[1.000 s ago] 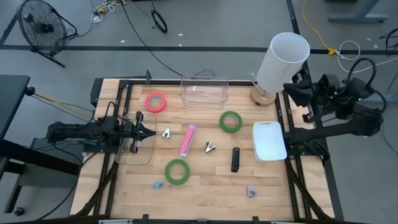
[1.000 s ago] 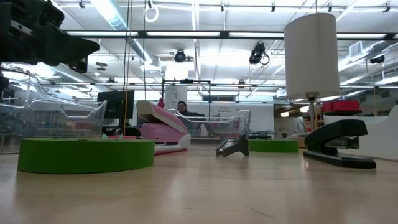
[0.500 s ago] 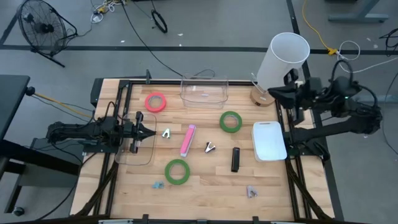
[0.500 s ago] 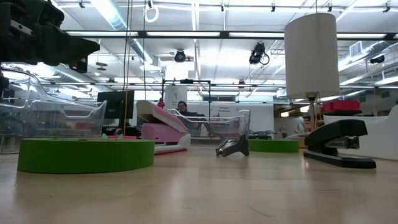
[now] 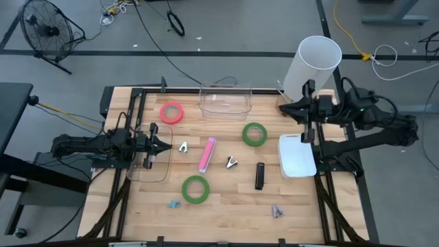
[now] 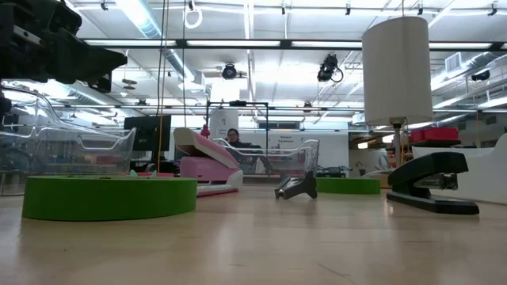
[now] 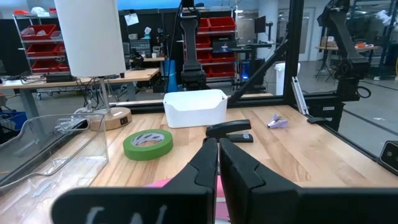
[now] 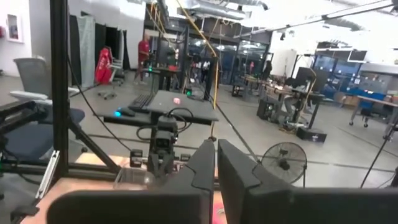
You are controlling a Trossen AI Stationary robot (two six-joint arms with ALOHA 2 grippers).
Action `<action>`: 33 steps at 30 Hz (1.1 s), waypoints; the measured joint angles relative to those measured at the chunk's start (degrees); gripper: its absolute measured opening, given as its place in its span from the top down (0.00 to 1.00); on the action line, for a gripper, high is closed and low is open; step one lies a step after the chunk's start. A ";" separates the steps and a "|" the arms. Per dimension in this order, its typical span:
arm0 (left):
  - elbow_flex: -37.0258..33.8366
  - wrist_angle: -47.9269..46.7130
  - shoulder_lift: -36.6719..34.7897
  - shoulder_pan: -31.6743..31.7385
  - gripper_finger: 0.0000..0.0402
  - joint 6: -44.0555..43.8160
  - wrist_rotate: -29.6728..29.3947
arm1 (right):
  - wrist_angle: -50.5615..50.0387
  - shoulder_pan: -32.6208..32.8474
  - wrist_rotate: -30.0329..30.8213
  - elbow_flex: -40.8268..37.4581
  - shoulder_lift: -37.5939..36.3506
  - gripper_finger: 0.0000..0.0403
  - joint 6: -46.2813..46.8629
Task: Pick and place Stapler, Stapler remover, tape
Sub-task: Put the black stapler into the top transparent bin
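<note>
a: high view: which task item lies nearest an arm?

b: the green tape roll (image 5: pixel 254 134), a flat ring with an open centre, lies flat on the table (image 5: pixel 219 213) below and in front of the right gripper (image 5: pixel 293 109), toward the table centre. the right gripper hangs at the table's far right edge beside the lamp (image 5: pixel 312 63), pointing inward, fingers drawn together.

a: other task items?

b: the black stapler (image 5: pixel 260 175), a hard elongated body, lies nearer the front edge than that roll, long axis running front to back. the small metal staple remover (image 5: pixel 232 162) is just beside it. the pink stapler (image 5: pixel 206 154) lies between the two arms, long axis also near front to back. a second green roll (image 5: pixel 195 189) and the pink-red roll (image 5: pixel 171 112) sit closer to the left gripper (image 5: pixel 162 144).

a: left gripper?

b: it waits at the left edge over a clear tray (image 5: pixel 152 161), fingers together, pointing at the pink stapler.

a: surroundings?

b: a clear plastic bin (image 5: pixel 224 101) at the far edge; a white box (image 5: pixel 296 155) directly under the right arm.
</note>
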 joint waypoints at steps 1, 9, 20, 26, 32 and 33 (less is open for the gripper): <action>0.00 0.00 0.00 -0.01 0.95 0.00 0.00 | -0.09 0.00 0.00 0.00 0.34 0.95 0.16; 0.00 0.00 0.01 -0.01 0.95 0.01 0.00 | -2.06 0.00 -7.88 -0.02 3.29 0.95 9.94; 0.01 0.00 0.00 0.00 0.95 0.00 0.00 | -10.25 0.00 -12.50 -0.02 9.85 0.95 10.40; 0.00 0.00 0.00 0.00 0.95 0.00 0.00 | -10.62 0.00 -12.49 -0.02 13.47 0.95 7.50; 0.00 0.02 0.01 -0.01 0.95 0.00 -0.01 | -10.57 0.00 -11.35 -0.02 16.47 0.95 7.37; 0.00 0.00 0.00 0.00 0.95 0.00 -0.01 | -10.59 0.00 -11.19 -0.02 16.90 0.95 7.37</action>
